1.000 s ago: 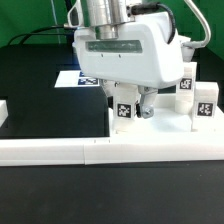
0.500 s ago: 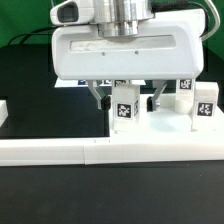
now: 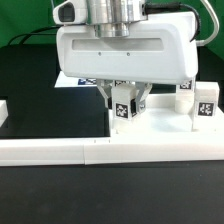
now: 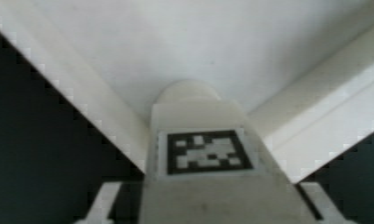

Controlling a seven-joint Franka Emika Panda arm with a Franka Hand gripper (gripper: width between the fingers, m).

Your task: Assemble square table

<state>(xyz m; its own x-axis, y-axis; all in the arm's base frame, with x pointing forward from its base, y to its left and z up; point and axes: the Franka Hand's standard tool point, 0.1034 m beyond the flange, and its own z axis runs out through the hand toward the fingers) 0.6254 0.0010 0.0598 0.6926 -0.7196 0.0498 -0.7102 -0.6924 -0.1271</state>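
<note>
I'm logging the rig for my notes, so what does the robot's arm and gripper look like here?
The gripper has a wide, boxy white plastic body with rounded corners and two short fingers below. A ribbed silver metal cylinder joins it to the arm above.

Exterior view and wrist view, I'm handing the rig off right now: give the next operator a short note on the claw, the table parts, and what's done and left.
Claw: straddling an upright leg post, fingers at its sides; a firm grip can't be confirmed.
Parts: that post stands on the square tabletop. Two more leg posts stand at the exterior view's right. The marker board lies behind.
Done: claw lined up on the post.
Left: finish screwing it in; the other legs in view look attached.
</note>
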